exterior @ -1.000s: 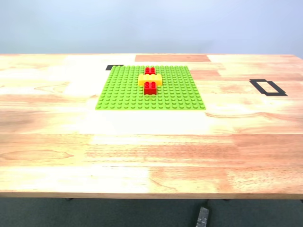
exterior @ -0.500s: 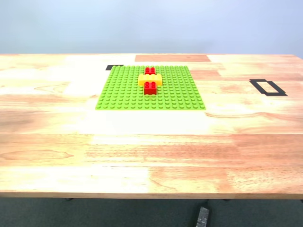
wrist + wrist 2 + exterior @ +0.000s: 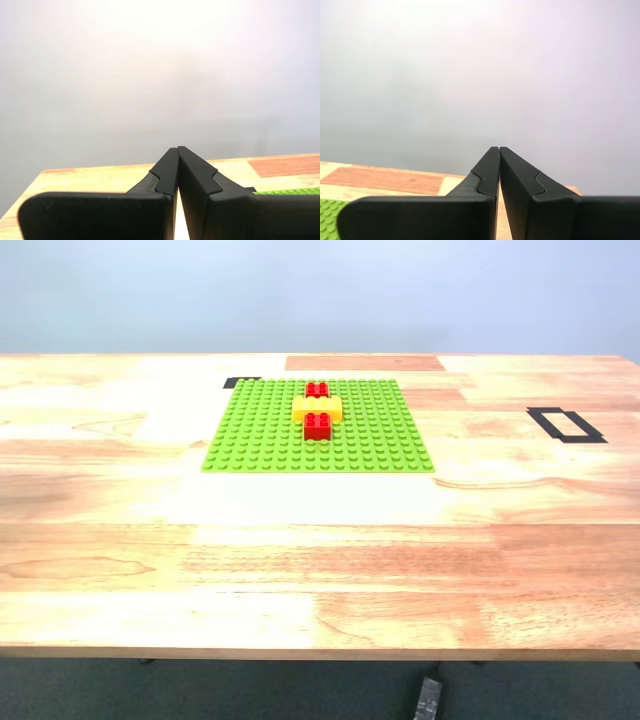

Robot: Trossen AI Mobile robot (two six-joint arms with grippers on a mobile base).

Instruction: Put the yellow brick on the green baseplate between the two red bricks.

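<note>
In the exterior view the green baseplate lies flat on the far half of the wooden table. On it the yellow brick sits crosswise between the two red bricks, one behind it and one in front, all three touching in a row. Neither arm shows in the exterior view. My first gripper is shut with nothing held, raised over the table with a sliver of the baseplate beside it. My second gripper is also shut and empty, a corner of the baseplate showing past it.
A black tape rectangle marks the table toward the exterior view's right. A small black tape mark sits at the baseplate's far corner. A reddish wood panel lies behind the plate. A dark object lies on the floor below the table's near edge.
</note>
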